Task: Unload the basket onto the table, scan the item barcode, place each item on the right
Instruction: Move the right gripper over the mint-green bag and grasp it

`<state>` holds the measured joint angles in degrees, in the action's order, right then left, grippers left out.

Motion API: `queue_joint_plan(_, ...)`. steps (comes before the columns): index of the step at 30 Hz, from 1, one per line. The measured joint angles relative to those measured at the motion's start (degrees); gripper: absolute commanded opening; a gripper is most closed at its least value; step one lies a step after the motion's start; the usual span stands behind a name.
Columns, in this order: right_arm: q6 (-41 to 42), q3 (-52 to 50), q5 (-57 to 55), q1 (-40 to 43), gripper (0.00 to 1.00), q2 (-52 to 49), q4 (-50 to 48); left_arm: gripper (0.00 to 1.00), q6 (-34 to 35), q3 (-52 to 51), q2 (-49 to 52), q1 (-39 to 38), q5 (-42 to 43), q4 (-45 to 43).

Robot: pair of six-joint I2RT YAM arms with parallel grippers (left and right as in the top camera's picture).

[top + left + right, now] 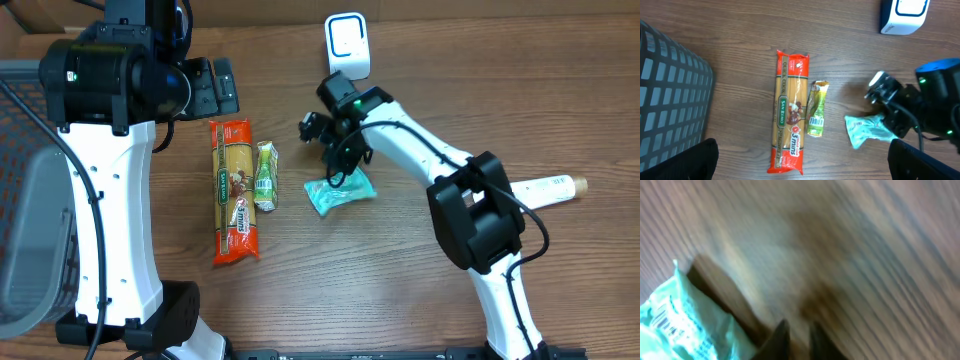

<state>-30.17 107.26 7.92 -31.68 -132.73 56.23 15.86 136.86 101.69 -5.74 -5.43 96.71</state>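
Observation:
A teal packet (340,193) lies on the wooden table right of centre, with a printed barcode showing on it in the right wrist view (680,325). My right gripper (338,170) hovers over the packet's upper edge. In the blurred right wrist view its fingertips (797,330) stand almost together, with only wood seen between them and the packet off to their left. A white and blue scanner (347,42) stands at the back. My left gripper (801,165) hangs high and wide open above the spaghetti pack (790,112), holding nothing.
A red spaghetti pack (234,190) and a small green sachet (265,176) lie side by side left of centre. A wire basket (30,200) fills the left edge. A white tube (550,188) lies at the far right behind the right arm.

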Motion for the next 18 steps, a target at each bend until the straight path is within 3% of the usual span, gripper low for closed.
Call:
queue_joint_plan(4, 10.38, 0.22, -0.31, 2.86, 0.09, 0.0, 0.96, 1.0, 0.0, 0.0, 0.0, 0.0, 0.0, 0.0)
queue_joint_plan(6, 15.56, 0.48, -0.22, 4.85, 0.29, 0.0, 2.36, 1.0, 0.0, 0.0, 0.0, 0.0, 0.0, 0.0)
queue_joint_plan(7, 17.09, 0.85, 0.22, 5.97, 0.47, 0.0, 3.56, 1.0, 0.0, 0.0, 0.0, 0.0, 0.0, 0.0)
queue_joint_plan(9, 19.87, 1.64, 1.99, 7.91, 0.64, 0.0, 6.4, 1.0, 0.0, 0.0, 0.0, 0.0, 0.0, -0.02)
queue_joint_plan(12, 21.86, 4.48, 6.01, 10.75, 0.7, 0.0, 12.46, 1.0, 0.0, 0.0, 0.0, 0.0, 0.0, 0.0)
queue_joint_plan(18, 24.57, 6.93, 18.51, 12.96, 0.73, 0.13, 21.09, 1.0, 0.0, 0.0, 0.0, 0.0, 0.0, 0.0)
